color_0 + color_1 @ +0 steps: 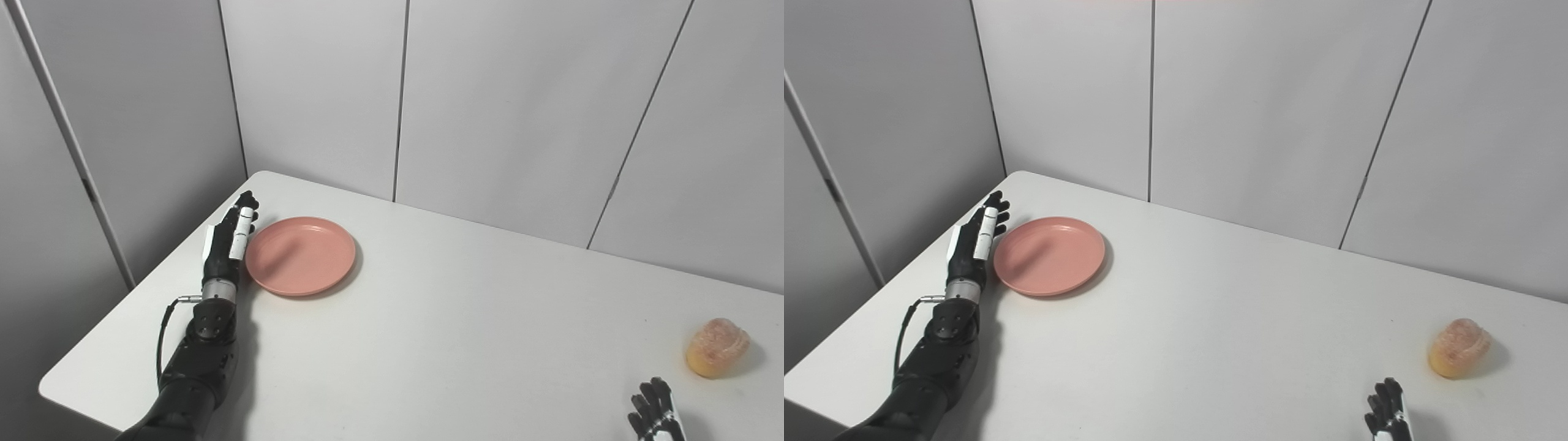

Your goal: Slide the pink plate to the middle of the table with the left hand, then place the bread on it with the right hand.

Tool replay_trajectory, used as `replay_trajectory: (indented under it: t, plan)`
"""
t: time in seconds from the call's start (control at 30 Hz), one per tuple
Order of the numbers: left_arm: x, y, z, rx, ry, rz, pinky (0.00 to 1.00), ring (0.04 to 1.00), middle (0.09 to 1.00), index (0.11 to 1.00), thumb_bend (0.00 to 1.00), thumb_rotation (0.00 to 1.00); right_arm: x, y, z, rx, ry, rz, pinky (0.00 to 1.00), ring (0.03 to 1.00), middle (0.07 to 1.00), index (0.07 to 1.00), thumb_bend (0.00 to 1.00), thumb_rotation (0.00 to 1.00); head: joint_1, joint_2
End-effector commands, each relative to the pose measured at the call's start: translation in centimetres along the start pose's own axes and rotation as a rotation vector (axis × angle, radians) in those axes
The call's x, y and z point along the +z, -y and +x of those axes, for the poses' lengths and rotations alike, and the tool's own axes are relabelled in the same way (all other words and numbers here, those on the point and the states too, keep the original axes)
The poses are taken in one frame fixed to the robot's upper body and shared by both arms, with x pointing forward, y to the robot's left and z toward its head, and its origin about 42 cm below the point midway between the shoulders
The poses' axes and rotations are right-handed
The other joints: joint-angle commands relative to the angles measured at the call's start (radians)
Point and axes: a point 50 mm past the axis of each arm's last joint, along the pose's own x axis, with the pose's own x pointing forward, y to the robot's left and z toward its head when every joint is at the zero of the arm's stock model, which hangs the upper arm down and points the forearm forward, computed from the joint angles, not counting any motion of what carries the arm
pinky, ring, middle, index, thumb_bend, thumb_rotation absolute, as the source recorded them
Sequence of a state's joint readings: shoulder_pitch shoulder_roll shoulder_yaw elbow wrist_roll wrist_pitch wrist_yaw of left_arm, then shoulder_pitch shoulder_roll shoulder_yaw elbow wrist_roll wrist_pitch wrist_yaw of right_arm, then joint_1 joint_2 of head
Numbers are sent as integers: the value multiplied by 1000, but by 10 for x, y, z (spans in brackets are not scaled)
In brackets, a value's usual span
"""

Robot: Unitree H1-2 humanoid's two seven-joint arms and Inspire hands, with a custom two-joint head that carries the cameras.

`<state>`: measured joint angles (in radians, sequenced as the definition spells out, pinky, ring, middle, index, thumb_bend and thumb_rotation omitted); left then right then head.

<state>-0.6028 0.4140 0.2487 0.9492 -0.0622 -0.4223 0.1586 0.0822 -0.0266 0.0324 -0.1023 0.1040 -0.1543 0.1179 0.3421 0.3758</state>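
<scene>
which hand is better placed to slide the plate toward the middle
Left. The left hand stands edge-on right beside the plate, on its outer side, ready to push it inward. The right hand is far off near the bread.

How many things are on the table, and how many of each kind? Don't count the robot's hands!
Pink plate: 1
Bread: 1
Total: 2
</scene>
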Motion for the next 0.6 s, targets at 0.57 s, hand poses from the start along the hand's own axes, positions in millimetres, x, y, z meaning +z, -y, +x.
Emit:
replay_trajectory:
  t: [0.57]
  plan:
    - [-4,27,-15,-35,40,-40,937,893,876,857,733,1000,15,1,4,-9,67,-24,1000,1000,1000,1000,392,935,3,9]
